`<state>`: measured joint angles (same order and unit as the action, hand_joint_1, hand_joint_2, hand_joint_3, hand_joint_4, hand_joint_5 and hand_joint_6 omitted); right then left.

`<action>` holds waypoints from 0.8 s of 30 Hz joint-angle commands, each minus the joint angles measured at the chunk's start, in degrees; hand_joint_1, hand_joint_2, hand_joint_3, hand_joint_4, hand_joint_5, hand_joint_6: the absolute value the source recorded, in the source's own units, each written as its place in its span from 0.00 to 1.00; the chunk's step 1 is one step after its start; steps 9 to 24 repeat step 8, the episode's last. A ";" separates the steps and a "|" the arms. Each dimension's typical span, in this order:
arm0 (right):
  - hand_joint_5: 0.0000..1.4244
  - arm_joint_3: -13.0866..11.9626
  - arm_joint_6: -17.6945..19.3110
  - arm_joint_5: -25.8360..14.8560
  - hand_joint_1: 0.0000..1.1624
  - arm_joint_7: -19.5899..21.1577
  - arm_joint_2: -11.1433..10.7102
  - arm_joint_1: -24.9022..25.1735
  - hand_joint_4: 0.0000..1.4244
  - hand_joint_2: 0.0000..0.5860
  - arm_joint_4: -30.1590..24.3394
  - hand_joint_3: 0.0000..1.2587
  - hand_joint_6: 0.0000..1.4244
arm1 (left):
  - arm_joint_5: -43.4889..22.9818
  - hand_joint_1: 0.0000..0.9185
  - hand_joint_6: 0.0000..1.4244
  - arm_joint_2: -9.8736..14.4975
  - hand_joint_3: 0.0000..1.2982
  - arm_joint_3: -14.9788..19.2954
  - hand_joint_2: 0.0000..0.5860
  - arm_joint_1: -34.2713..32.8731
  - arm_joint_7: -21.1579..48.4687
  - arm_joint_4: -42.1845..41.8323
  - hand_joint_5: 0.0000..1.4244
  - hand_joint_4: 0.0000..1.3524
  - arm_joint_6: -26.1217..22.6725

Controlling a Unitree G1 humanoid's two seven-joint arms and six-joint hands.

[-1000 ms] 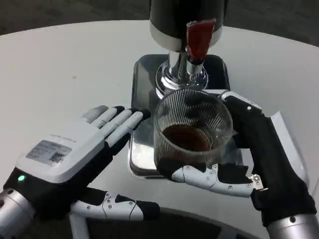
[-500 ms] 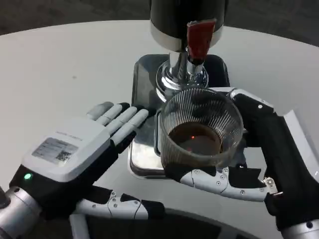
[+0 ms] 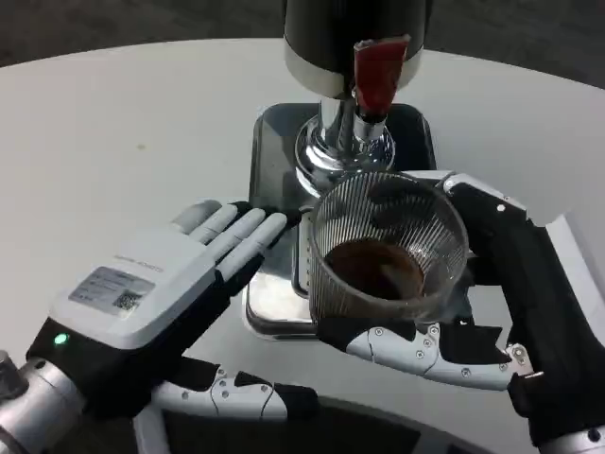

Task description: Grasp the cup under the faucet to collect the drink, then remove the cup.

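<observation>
Removal step: right hand [image 3: 473,322] grasping filled cup [image 3: 388,255] at lower centre, below faucet [image 3: 378,71]; left hand [image 3: 170,293] released; next, carry level clear of tray [image 3: 274,303]

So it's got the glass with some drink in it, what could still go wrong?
The ribbed glass cup holds dark drink and is open on top, so a tilt or jerk by the right hand gripping it could spill some. The cup sits close below the red faucet lever, so lifting straight up might knock it. The left hand waits open beside the metal drip tray; a leftward swing could bump the cup into its fingers.
</observation>
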<state>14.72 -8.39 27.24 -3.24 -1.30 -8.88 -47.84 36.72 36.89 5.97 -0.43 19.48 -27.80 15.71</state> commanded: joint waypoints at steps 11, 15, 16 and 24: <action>0.70 0.42 1.14 -0.62 0.98 0.40 0.69 -0.15 0.65 0.21 -2.10 0.57 0.98 | 0.49 0.00 0.00 0.07 0.00 -0.59 0.02 0.61 0.03 -0.91 0.00 0.00 -0.75; 0.70 0.42 1.14 -0.62 0.98 0.40 0.69 -0.15 0.65 0.21 -2.10 0.57 0.98 | 0.49 0.00 0.00 0.07 0.00 -0.59 0.02 0.61 0.03 -0.91 0.00 0.00 -0.75; 0.70 0.42 1.14 -0.62 0.98 0.40 0.69 -0.15 0.65 0.21 -2.10 0.57 0.98 | 0.49 0.00 0.00 0.07 0.00 -0.59 0.02 0.61 0.03 -0.91 0.00 0.00 -0.75; 0.70 0.42 1.14 -0.62 0.98 0.40 0.69 -0.15 0.65 0.21 -2.10 0.57 0.98 | 0.49 0.00 0.00 0.07 0.00 -0.59 0.02 0.61 0.03 -0.91 0.00 0.00 -0.75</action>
